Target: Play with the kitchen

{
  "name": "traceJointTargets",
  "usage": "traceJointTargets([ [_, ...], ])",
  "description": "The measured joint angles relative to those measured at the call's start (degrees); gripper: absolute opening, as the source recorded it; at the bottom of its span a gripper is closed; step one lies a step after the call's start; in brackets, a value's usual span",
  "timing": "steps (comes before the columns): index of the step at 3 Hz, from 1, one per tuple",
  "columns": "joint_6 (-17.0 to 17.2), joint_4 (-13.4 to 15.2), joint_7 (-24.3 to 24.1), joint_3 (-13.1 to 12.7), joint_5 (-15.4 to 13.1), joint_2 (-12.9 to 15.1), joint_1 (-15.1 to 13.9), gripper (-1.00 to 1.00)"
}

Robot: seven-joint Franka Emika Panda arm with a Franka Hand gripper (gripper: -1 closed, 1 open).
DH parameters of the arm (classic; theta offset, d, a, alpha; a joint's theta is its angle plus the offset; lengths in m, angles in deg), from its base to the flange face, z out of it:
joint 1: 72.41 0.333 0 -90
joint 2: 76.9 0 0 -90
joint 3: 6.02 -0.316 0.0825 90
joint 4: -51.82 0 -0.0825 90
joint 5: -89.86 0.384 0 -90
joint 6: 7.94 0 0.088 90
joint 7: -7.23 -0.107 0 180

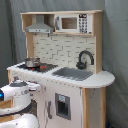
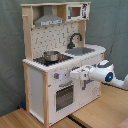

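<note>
- The kitchen (image 2: 55, 65) stands on the wooden bench (image 2: 20, 120), a small pot (image 2: 50, 55) on its hob.
- The hand (image 2: 74, 75) sits right at the knob panel above the oven door (image 2: 64, 96); whether it is open or grips anything, I cannot tell.
- The step looks like reaching for a knob.
- The next move calls for a precise close and a gentle turn.

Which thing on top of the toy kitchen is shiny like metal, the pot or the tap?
The pot is. It is silvery and sits on the black hob of the kitchen. The tap by the grey sink is black and curved.
</note>
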Motion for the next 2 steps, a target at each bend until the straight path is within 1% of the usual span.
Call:
traceJointTargets([
  [1,0.00,0.00,-0.08,0.00,0.00,0.00,-0.01,-1.00],
  [2,-0.19,0.73,-4.80,0.07,0.24,0.00,-0.03,-1.00],
])
